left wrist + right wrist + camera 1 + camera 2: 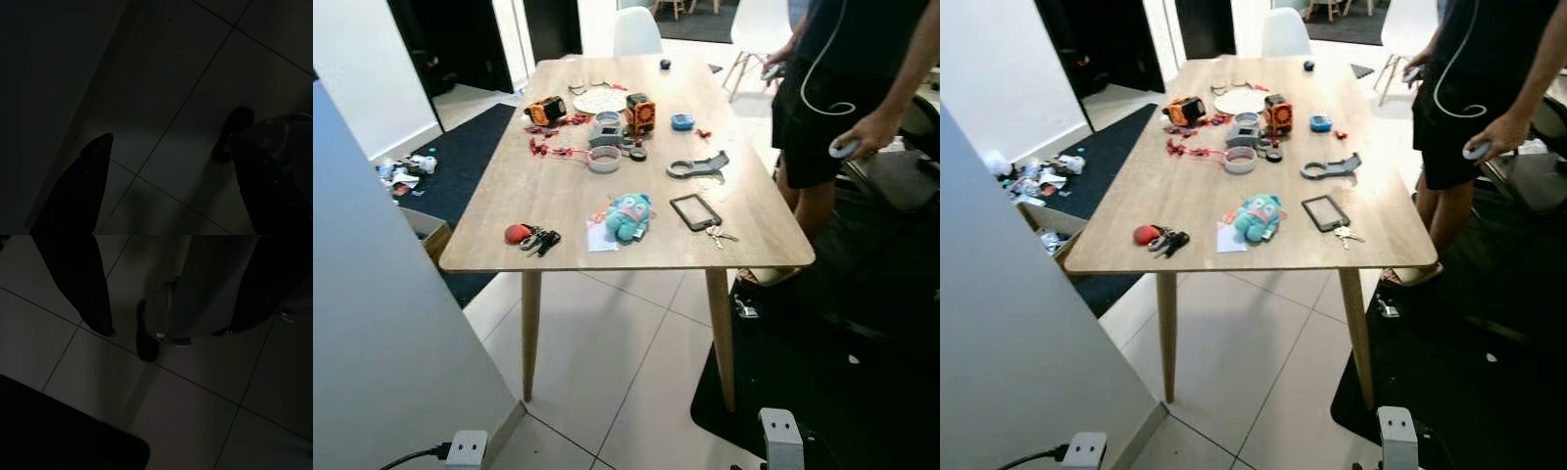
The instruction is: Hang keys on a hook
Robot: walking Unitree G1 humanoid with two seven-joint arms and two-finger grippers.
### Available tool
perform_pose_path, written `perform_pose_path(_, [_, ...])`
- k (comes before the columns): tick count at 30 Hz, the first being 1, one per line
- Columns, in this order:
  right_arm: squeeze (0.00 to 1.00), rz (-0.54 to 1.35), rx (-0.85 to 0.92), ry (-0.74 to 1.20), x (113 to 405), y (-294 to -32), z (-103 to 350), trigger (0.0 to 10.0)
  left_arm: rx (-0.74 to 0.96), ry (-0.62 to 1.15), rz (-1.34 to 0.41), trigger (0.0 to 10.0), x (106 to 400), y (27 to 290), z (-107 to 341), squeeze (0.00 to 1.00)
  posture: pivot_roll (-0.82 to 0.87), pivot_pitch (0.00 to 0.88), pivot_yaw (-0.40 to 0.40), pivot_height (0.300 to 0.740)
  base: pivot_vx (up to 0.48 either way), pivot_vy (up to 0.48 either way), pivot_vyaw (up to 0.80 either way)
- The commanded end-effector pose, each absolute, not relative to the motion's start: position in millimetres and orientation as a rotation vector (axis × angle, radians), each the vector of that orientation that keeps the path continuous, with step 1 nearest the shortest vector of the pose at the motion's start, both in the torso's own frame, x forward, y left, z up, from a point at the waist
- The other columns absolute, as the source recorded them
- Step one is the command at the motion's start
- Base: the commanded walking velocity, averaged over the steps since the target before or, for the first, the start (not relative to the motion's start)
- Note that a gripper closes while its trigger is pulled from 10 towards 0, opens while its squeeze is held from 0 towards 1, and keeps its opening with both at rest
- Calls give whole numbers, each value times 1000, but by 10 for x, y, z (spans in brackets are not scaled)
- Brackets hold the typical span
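A wooden table (558, 196) stands ahead of me. A bunch of keys (540, 238) with black fobs and a red ball lies near its front left corner. Small silver keys (718, 235) lie near the front right edge, beside a black card holder (695, 211). Both arms hang low at my sides over the tiled floor. My left gripper (172, 141) is open above the tiles, with nothing between its fingers (83, 191). My right gripper (168, 332) is also open and holds nothing; the robot's own leg and foot lie beyond it.
A person (842, 88) holding controllers stands at the table's right side. On the table are a teal plush toy (628, 215), a grey tool (697, 166), tape rolls and orange gadgets. A grey partition (372, 323) rises close on my left. A dark rug (822, 392) covers the floor on the right.
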State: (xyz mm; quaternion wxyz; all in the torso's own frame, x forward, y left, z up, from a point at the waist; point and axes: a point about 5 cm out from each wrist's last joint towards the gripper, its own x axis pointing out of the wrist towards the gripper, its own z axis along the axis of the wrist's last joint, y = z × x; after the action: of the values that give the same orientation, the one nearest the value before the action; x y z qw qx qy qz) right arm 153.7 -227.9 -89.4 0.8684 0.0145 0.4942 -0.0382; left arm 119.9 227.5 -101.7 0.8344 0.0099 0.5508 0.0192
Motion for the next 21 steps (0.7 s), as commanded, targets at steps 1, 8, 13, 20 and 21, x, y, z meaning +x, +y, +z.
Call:
perform_pose_path(1, [0, -82, 43, 1046, 1505, -2254, -913, 10000, 9, 1181, 31, 10000, 1176, 2226, -1035, 0, -89, 22, 36, 740, 0, 0, 769])
perform_pose_path(8, [0, -82, 46, 1048, 1490, -2245, -920, 10000, 2, 1181, 31, 10000, 1180, 2237, -1031, 0, -85, 27, 40, 740, 0, 0, 769])
perform_pose_path(13, [0, -82, 48, 1048, 1490, -2239, -922, 10000, 3, 1179, 28, 10000, 1184, 2242, -1029, 0, -82, 30, 43, 740, 0, 0, 769])
perform_pose_path(20, [0, -98, 55, 1050, 1487, -2233, -926, 10000, -20, 1175, 21, 10000, 1185, 2238, -1027, 0, -80, 31, 44, 740, 0, 0, 387])
perform_pose_path(21, [0, -100, 56, 1051, 1486, -2232, -927, 10000, -21, 1175, 19, 10000, 1185, 2238, -1027, 0, -79, 30, 44, 740, 0, 0, 0])
